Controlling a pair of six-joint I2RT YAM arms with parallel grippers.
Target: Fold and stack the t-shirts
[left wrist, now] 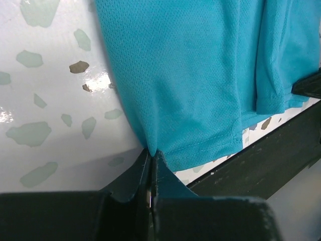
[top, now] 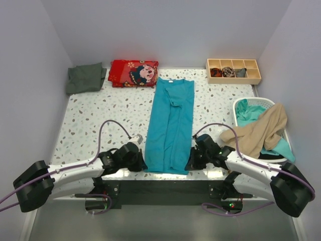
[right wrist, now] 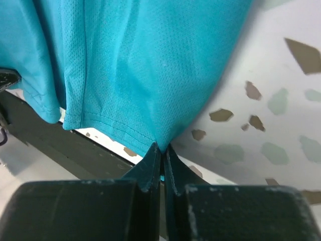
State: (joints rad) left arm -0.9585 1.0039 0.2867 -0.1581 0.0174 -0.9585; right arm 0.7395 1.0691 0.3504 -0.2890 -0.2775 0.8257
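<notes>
Jaws on both arms are clenched on the teal shirt (top: 170, 125): the left jaws pinch its near-left hem corner and the right jaws its near-right one, and each wrist view shows cloth drawn to a peak between closed tips. The shirt lies as a long narrow strip, sides folded in, with its collar at the far end and its hem at the near edge of the surface (top: 100, 115). A corner in each grip should, I judge, let me carry the hem up to the collar without skewing the strip. Far left of it lies the grey-green shirt (top: 86, 78). To its right the beige shirt (top: 263, 130) drapes over a basket (top: 253, 100). A red cloth (top: 134, 73) sits just left of the collar, a tray (top: 235, 80) off to the right. The surface is white and speckled, with pale walls on three sides.
</notes>
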